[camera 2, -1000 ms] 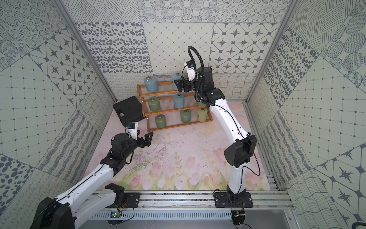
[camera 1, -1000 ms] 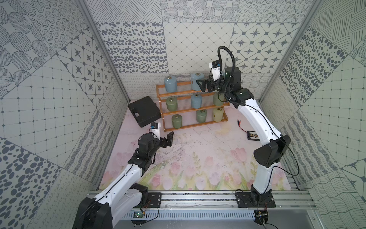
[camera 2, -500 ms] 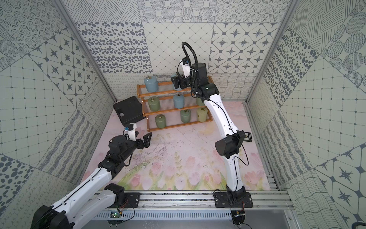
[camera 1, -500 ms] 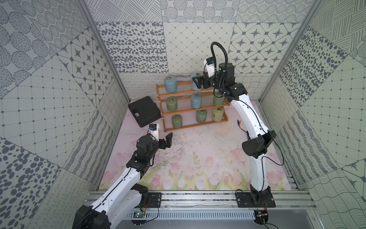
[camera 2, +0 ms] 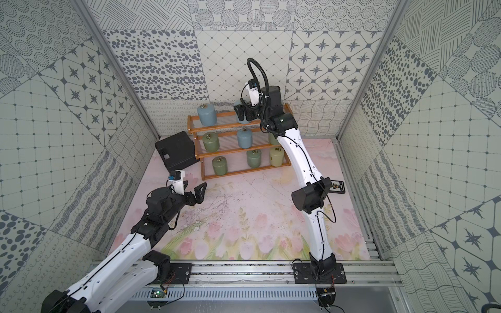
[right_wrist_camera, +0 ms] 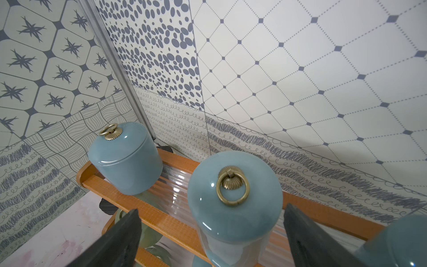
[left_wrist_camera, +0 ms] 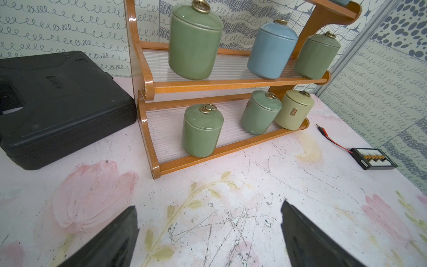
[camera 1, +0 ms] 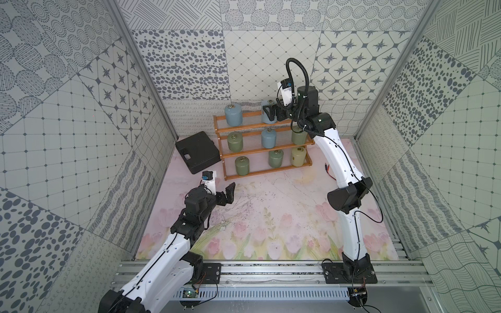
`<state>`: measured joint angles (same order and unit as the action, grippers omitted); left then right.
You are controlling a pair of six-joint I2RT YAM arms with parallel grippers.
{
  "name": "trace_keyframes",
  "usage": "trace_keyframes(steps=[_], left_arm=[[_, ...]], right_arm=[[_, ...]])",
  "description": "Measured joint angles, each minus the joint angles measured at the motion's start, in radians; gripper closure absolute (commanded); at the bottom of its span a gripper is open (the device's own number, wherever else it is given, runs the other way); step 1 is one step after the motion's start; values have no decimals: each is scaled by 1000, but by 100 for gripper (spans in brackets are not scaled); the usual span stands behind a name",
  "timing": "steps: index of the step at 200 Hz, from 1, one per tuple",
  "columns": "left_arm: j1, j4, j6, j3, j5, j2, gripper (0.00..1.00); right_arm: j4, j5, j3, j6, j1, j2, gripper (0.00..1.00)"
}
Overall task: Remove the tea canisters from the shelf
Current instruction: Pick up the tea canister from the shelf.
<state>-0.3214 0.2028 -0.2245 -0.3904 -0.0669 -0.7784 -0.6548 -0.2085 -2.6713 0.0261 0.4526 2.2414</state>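
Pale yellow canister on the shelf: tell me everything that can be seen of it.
The pale yellow canister is a glossy, ceramic-looking cylinder with rounded shoulders, a lid topped by a brass knob and ring, and a small rectangular plate on its side. It stands upright on the slats at one end of the lowest tier of the shelf, close beside a sage green canister; whether the two touch cannot be told. Nothing grips it.
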Motion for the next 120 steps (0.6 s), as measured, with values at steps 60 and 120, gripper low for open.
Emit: trace_keyframes(steps=[60, 120], left_arm=[[0, -12, -3, 2, 0, 12, 0], [0, -14, -21, 19, -1, 20, 0]], right_arm=[[19, 18, -31, 4, 1, 50, 0], [33, 28, -32, 4, 1, 78, 0]])
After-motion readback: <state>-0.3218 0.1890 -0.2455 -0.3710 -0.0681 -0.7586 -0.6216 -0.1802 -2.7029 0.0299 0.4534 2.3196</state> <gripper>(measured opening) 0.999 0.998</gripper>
